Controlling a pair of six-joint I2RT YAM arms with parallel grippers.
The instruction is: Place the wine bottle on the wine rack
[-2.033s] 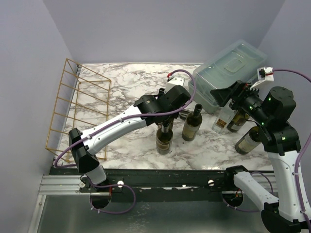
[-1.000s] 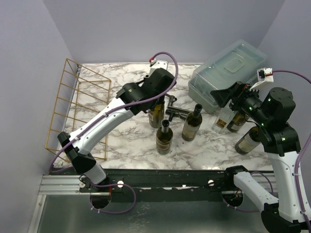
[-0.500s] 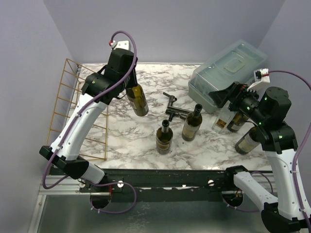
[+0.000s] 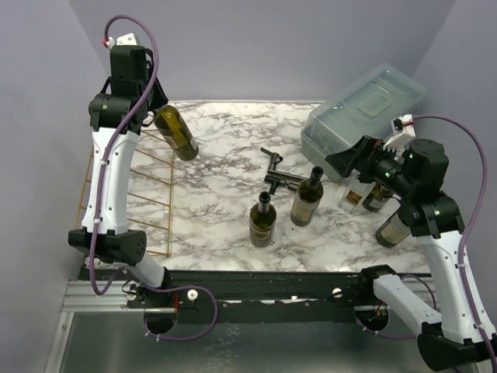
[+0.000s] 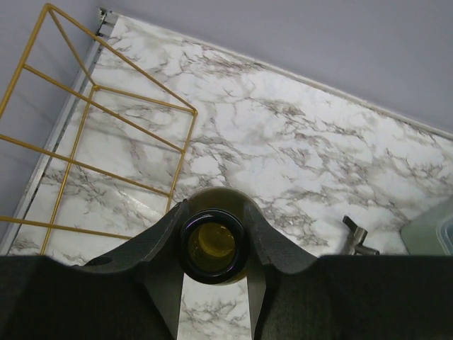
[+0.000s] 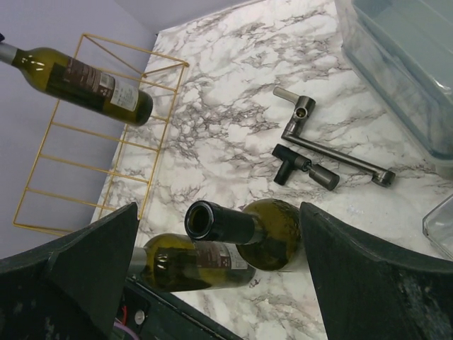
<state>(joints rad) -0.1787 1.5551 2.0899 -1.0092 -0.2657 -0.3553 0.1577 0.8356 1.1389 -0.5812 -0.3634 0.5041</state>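
Gold wire forms the wine rack [image 4: 116,183] along the counter's [image 4: 225,155] 9 o'clock side. The left tool [image 4: 152,109] is clamped around the neck of the wine bottle [image 4: 177,134], with its fingers [image 5: 166,234] pressed on either side of the open mouth. The bottle hangs tilted in the air at about 10 o'clock, over the rack's far corner, with its base slanting toward 4 o'clock. We cannot tell whether it touches the wire.

The right tool [image 4: 347,161] is spread wide at 3 o'clock and grips nothing. In its own wrist view its fingers [image 6: 78,273] frame two standing bottles [image 6: 244,234] below.

From the left wrist we see only the wine bottle's mouth and shoulder; the body is foreshortened behind them. In the right wrist view its neck is cut off at the left edge. The crowded bottles [image 4: 396,227] under the right arm are partly hidden by it.
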